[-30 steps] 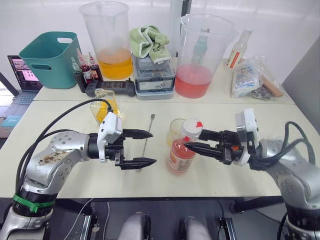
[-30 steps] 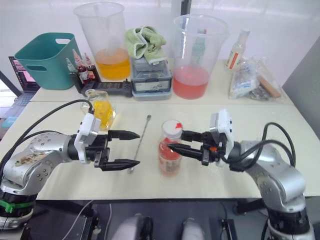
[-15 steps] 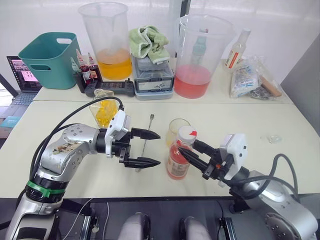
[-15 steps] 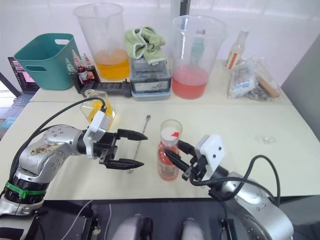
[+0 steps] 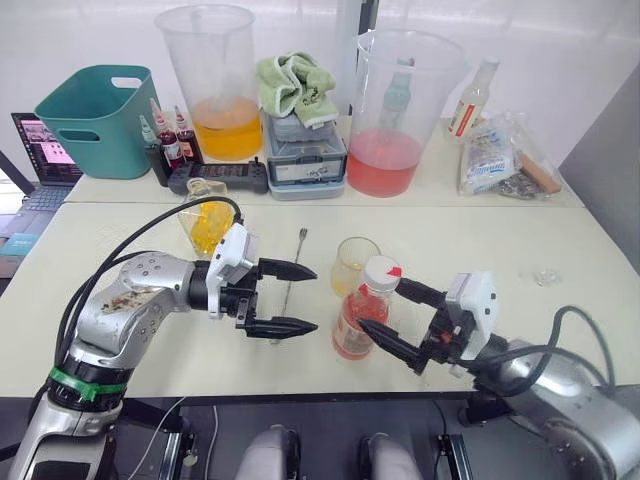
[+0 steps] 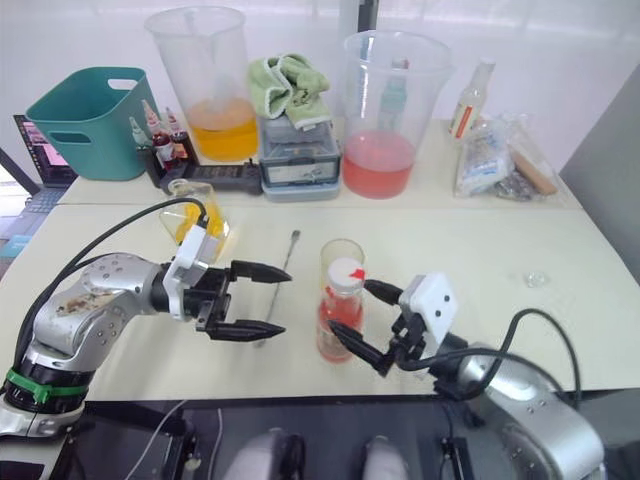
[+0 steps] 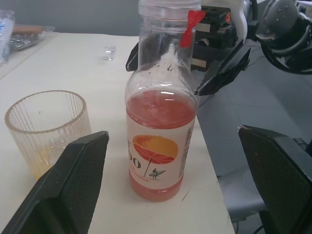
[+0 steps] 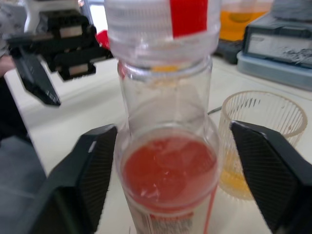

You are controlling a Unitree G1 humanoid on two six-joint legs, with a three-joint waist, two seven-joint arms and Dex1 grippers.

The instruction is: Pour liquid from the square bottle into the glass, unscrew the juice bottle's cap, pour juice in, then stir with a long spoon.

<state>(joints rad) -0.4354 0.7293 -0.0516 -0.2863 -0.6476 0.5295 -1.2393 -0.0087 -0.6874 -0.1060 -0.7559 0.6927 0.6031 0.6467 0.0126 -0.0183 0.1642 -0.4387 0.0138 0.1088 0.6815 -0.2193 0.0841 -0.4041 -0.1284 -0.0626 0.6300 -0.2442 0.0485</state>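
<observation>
The juice bottle point(image 5: 360, 312) stands upright near the table's front, its white cap point(image 5: 381, 270) with a red tab screwed on. My right gripper point(image 5: 383, 304) is open, one finger on each side of the bottle and neither touching it. The ribbed glass point(image 5: 354, 262) stands just behind the bottle with a little yellow liquid in the bottom. My left gripper point(image 5: 314, 298) hovers open to the left of the bottle, above the long spoon point(image 5: 293, 278) lying on the table. The square bottle point(image 5: 210, 222) of yellow liquid sits behind my left arm.
Along the back stand an orange-filled pitcher point(image 5: 218, 80), a pink-filled pitcher point(image 5: 400, 110), a teal bin point(image 5: 98, 118), dropper bottles point(image 5: 165, 140), a grey box point(image 5: 305, 150) with a green cloth, a slim bottle point(image 5: 472, 98) and plastic bags point(image 5: 500, 155). A small clear object point(image 5: 545, 277) lies right.
My right gripper's fingers have spread wide apart from a narrower hold at the bottle's neck. That arm has dropped toward the front edge. My left gripper has shifted slightly toward the bottle.
</observation>
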